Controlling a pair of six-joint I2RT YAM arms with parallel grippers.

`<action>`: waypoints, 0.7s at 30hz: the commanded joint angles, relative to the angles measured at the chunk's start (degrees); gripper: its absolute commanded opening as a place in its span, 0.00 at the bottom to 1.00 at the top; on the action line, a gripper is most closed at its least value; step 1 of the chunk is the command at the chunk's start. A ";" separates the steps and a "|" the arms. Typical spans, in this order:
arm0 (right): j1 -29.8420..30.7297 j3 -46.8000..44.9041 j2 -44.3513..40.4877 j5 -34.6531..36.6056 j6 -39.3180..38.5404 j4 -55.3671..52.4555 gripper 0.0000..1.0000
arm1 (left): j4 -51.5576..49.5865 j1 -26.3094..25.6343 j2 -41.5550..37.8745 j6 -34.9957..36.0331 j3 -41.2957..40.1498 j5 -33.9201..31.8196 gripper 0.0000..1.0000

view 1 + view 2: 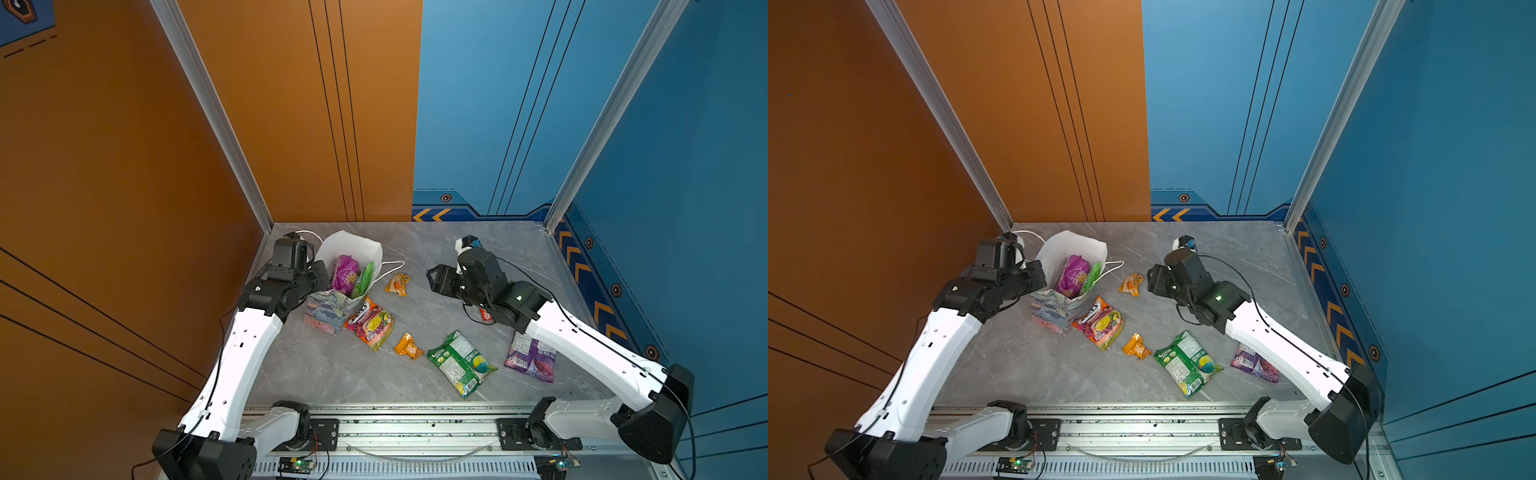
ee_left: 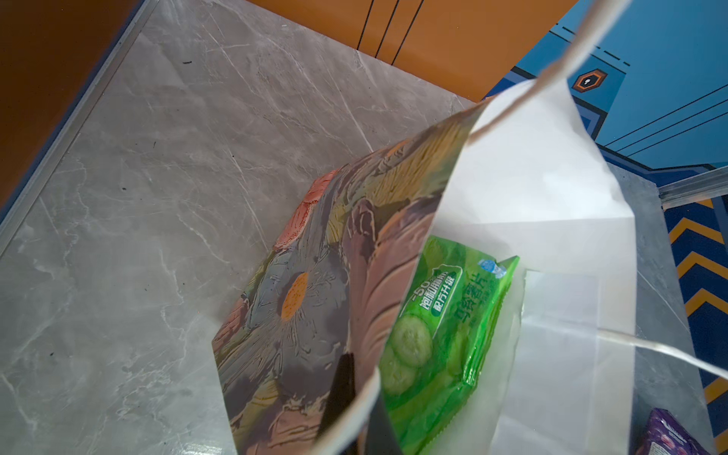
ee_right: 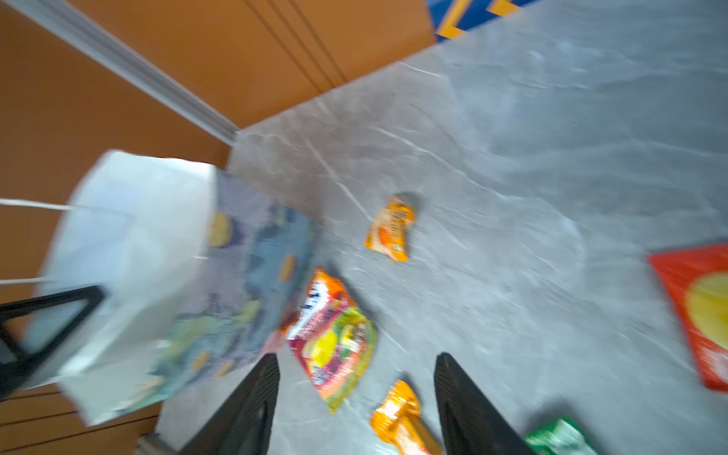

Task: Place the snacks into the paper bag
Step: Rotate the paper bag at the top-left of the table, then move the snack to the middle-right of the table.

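The floral paper bag (image 1: 324, 311) stands at the table's back left, mouth open and white inside. My left gripper (image 2: 362, 378) is shut on the bag's near rim, one finger outside and one inside. A magenta pouch (image 1: 345, 274) and a green chips packet (image 2: 437, 323) sit inside the bag. On the table lie a multicoloured packet (image 1: 370, 322), two small orange packets (image 1: 397, 284) (image 1: 408, 345), a green packet (image 1: 461, 361) and a purple packet (image 1: 532, 357). A red packet (image 3: 693, 307) lies mostly under my right arm. My right gripper (image 3: 356, 356) hovers open and empty, right of the far orange packet.
Orange wall panels and a metal post (image 1: 216, 124) close the left and back, and blue panels close the right. The metal rail (image 1: 415, 428) carrying both arm bases runs along the front edge. The bag's white cord handle (image 1: 390, 266) hangs toward the far orange packet.
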 commanded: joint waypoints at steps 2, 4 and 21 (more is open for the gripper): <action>-2.18 -8.43 -6.10 4.05 1.88 -8.94 0.73 | 1.51 1.91 -2.97 0.07 -3.00 1.40 0.00; -3.88 -11.22 -7.77 4.53 2.79 -11.34 0.82 | 1.50 2.03 -3.33 0.36 -3.32 1.12 0.00; -31.25 -32.71 -21.00 3.00 12.68 -10.99 1.00 | 1.52 3.74 -5.19 1.47 -5.28 1.21 0.00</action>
